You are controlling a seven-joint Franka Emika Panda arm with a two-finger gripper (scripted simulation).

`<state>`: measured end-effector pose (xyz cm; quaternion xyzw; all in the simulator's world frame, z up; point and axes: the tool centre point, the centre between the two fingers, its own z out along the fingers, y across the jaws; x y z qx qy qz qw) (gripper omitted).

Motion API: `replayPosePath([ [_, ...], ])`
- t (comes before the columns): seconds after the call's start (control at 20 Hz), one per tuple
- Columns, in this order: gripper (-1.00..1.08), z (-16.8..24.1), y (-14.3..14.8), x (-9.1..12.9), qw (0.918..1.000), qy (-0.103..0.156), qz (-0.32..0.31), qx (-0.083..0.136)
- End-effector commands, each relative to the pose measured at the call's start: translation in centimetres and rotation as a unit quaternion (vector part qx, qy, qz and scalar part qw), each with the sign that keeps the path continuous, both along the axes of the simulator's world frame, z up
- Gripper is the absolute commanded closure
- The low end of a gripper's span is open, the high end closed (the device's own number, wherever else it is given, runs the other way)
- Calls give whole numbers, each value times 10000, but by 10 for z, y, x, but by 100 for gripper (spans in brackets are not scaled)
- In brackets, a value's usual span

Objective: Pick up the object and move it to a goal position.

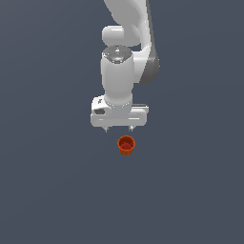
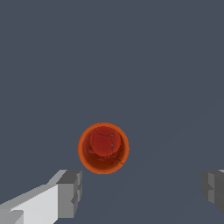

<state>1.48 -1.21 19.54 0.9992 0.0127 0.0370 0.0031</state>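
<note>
The small orange-red cup (image 1: 126, 145) stands upright on the plain dark grey surface (image 1: 47, 190), its round mouth facing up. The white end effector (image 1: 118, 128) hangs over the surface with its two fingers spread wide and nothing between them. In the exterior view the cup sits just below the fingertips, slightly toward that view's right, apart from both. The wrist view shows the cup (image 2: 103, 148) lying clear of the grey finger pads (image 2: 70, 193).

Arm (image 1: 126, 19) cut by top edge; base unseen.
</note>
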Motion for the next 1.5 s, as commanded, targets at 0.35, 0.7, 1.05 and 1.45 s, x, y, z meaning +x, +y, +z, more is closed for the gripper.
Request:
replayPosePath([
  [0.35, -20, -3, 2, 1, 9999, 118, 26, -25],
  [0.7, -20, -12, 8, 5, 9988, 471, 103, -100],
  [1.05, -20, -28, 19, 9, 9939, 1059, 233, -220],
  [1.45, -20, -50, 32, 11, 9818, 1817, 403, -370],
])
